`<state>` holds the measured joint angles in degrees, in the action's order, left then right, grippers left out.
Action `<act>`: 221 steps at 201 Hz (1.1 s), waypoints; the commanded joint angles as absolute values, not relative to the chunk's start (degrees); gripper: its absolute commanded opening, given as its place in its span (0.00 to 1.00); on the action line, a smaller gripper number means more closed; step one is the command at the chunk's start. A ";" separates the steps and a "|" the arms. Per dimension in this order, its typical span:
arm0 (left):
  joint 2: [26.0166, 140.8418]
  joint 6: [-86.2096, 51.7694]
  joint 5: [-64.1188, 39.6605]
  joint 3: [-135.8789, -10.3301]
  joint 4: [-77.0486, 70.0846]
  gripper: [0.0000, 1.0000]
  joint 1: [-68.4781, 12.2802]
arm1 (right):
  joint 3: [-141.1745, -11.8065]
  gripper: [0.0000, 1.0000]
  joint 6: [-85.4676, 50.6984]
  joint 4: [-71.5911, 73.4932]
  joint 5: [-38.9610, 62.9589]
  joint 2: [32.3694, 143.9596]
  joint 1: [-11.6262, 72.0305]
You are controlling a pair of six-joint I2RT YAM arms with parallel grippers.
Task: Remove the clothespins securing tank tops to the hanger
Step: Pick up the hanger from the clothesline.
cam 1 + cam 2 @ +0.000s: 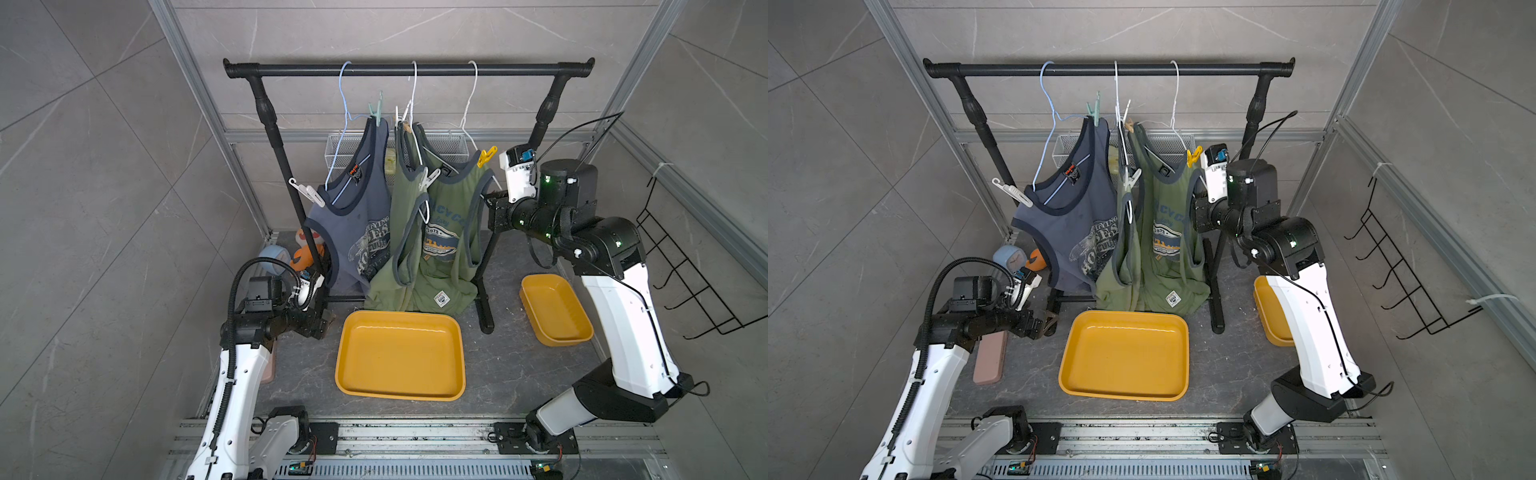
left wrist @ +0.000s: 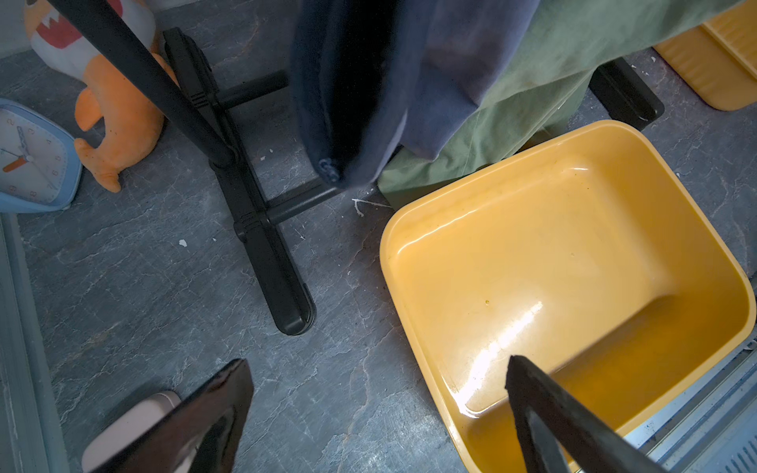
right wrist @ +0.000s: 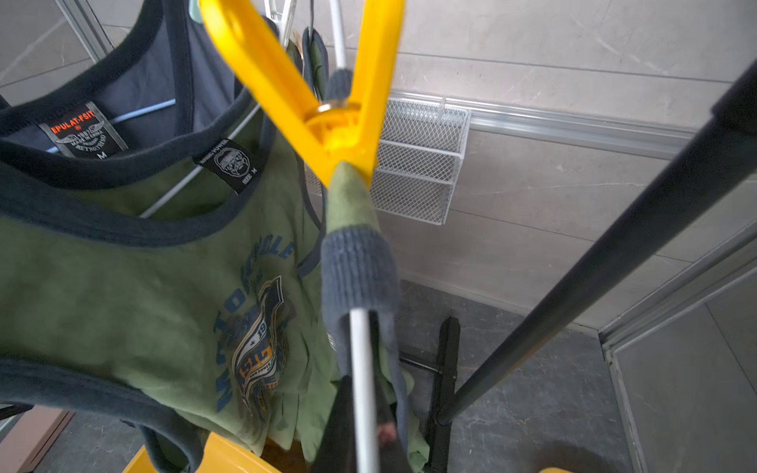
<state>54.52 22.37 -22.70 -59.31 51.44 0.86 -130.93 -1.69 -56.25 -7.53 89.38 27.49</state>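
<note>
Right claw (image 3: 362,405) on hanger (image 3: 361,348) near clothespin (image 3: 327,135)

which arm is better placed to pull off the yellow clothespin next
Right, probably: the right gripper is shut on the white hanger right by the yellow clothespin. The left gripper hangs open low beside the rack foot, far from it.

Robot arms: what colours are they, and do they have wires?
White shells, black joints on the left arm and right arm. A ribbed black hose runs up the left; thin cables and green lights dot the right.
</note>
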 commanded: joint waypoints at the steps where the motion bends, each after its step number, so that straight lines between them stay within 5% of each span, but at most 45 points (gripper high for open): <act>1: 53.45 23.68 -24.60 -59.59 51.33 1.00 0.70 | -129.58 0.00 -2.62 -47.18 -7.57 85.61 27.89; 221: 52.42 24.49 -25.75 -65.64 54.83 1.00 0.70 | -126.29 0.00 0.49 -54.37 -10.51 75.93 27.88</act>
